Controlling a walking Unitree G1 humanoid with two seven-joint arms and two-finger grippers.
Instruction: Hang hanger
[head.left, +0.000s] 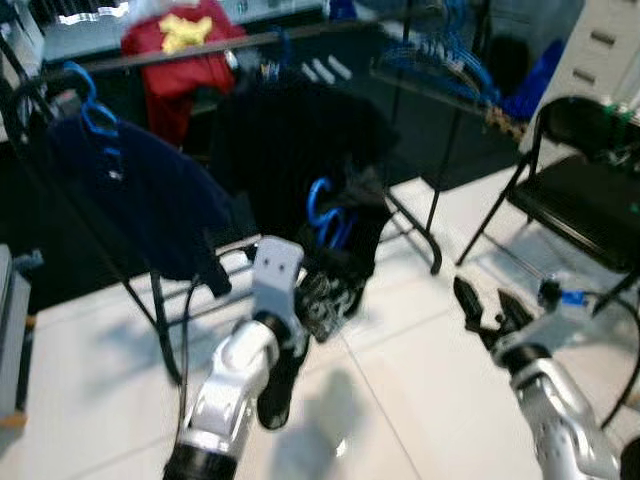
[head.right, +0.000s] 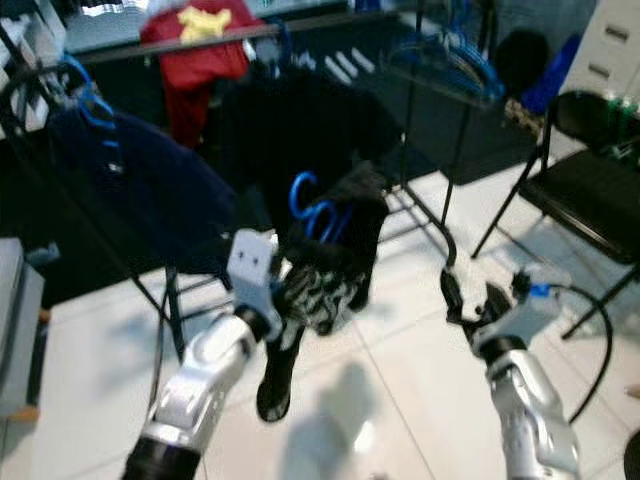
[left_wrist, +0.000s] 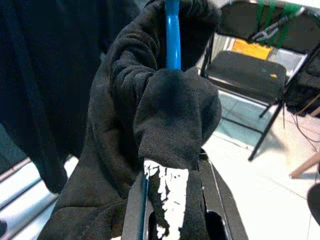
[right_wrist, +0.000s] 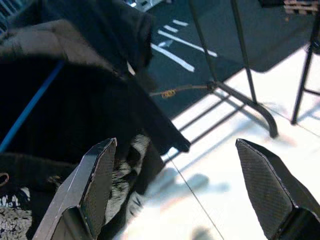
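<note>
The left end effector apparently grips the blue hanger with its black garment; the right end effector hangs open over the floor.

Up at twelve o'clock, a red garment with a yellow print is behind a rail. At nine o'clock, a dark navy garment droops from a blue hook. Over at three o'clock, a black folding chair stands on the white tiled floor.
</note>
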